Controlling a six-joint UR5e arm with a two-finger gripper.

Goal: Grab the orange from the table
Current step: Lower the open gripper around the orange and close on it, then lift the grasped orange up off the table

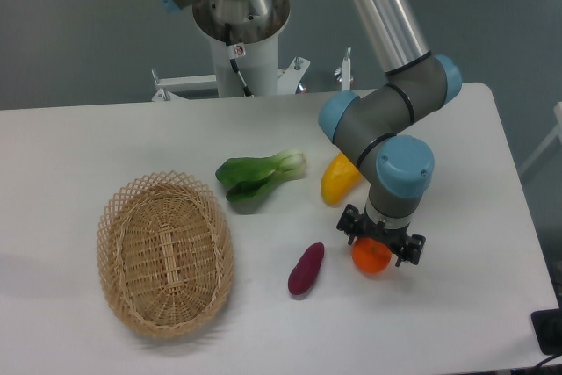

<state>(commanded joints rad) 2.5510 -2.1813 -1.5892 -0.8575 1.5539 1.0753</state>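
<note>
At the lower left of the frame we see an oval wicker basket [165,255], its open weave showing the pale surface beneath. Right of it and a little higher, near the middle, we find a leafy green bok choy [257,176] lying on its side, white stalk end pointing right. Just right of that lies a yellow fruit [338,181], tilted. Below them, at lower centre, sits a purple sweet potato [306,270].
</note>
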